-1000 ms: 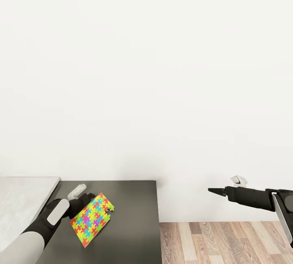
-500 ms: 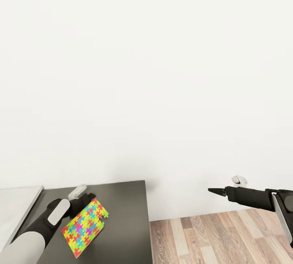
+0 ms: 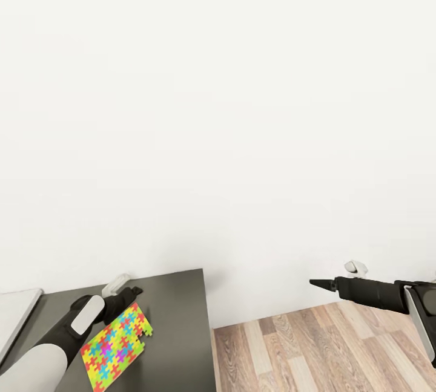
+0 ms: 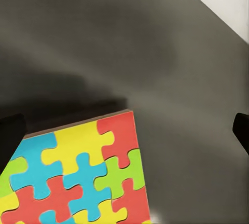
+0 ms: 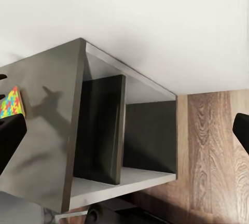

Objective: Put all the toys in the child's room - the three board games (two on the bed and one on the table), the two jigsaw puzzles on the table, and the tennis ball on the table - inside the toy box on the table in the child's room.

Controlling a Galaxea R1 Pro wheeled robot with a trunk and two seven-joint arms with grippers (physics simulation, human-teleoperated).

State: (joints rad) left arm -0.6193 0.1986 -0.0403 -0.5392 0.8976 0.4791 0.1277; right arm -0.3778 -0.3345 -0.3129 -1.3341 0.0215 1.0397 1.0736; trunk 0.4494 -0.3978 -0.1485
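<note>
Jigsaw puzzle [image 3: 115,346]: a flat box covered in yellow, blue, red, green and pink puzzle shapes. It is lying flat on the dark cabinet top, at the low left of the head view.
Writing: no words or brand can be read on the puzzle box or anywhere else.
Pale table [image 3: 15,313]: a small grey-white strip at the far left, joined to the dark cabinet.
Left gripper [image 3: 124,295]: it is at the top corner of the puzzle box but does not hold it. Its fingers are wide open.
Dark cabinet [image 3: 175,331]: dark grey top, just right of the pale table. From the right wrist camera it has open shelves [image 5: 124,136] with a wall between them.
White wall [image 3: 218,107]: plain, behind everything.
Wood floor [image 3: 327,349]: brown planks, right of the cabinet.
Right gripper [image 3: 321,284]: it sticks out over the floor, well apart from the cabinet. Its fingers are wide open, with nothing in them.
</note>
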